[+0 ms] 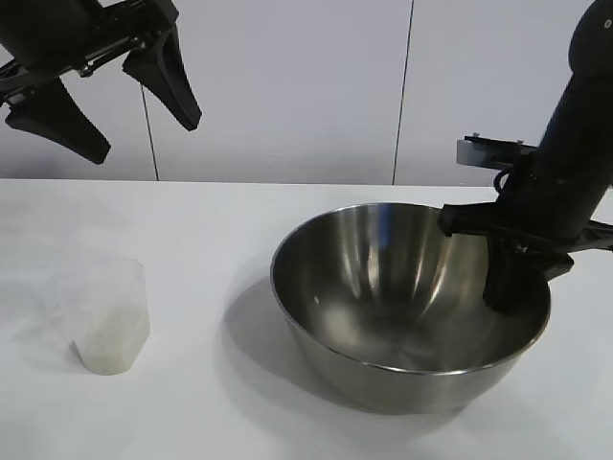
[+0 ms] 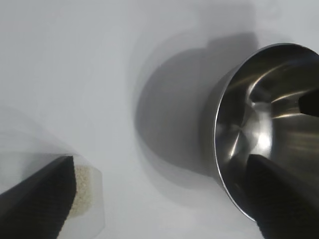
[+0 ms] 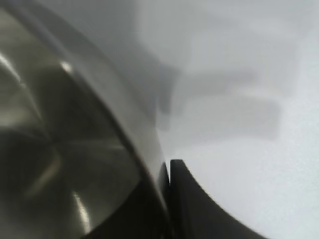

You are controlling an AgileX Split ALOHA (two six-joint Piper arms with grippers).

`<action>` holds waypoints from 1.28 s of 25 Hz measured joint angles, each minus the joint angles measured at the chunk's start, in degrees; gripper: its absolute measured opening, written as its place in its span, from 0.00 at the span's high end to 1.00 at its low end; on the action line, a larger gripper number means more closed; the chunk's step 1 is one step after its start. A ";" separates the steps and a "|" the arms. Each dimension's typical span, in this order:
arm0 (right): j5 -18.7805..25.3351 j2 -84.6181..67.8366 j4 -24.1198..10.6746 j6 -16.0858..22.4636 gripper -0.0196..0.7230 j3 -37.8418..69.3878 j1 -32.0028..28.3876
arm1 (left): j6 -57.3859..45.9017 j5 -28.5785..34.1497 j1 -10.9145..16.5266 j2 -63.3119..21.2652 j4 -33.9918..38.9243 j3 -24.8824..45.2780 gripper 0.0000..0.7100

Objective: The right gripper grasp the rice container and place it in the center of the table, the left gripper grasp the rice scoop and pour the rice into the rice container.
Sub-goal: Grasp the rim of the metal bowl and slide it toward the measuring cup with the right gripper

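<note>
Right gripper [image 1: 512,292] is clamped shut on the right-hand rim of the steel bowl [image 1: 383,287], which sits right of table [image 1: 211,230] centre, so it drags left; left gripper [image 1: 124,105] hangs wide open above the plastic cup [image 1: 107,311].

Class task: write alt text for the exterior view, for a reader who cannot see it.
A large steel bowl sits on a white table, its right rim pinched by the right hand. At left stands a small plastic cup of rice; the left hand hangs open above it.
</note>
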 joint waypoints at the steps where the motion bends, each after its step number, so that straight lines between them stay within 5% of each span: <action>1: 0.07 0.00 0.51 -0.41 0.96 0.00 0.12 | 0.00 0.00 0.00 0.00 0.00 0.00 0.07; 13: -5.93 0.00 -1.27 3.40 0.96 0.00 15.20 | 0.00 0.27 0.00 0.00 0.00 0.00 0.07; 26: -7.77 3.91 -4.81 9.23 0.95 0.00 18.18 | 1.94 1.60 0.00 0.00 0.00 0.00 0.07; 29: -6.98 3.91 -4.57 9.43 0.83 -0.53 18.18 | 2.11 2.20 0.00 0.00 0.00 0.00 0.07; 32: -4.33 3.91 -4.63 9.48 0.53 -3.07 18.18 | 2.42 2.33 0.00 0.00 0.00 0.00 0.07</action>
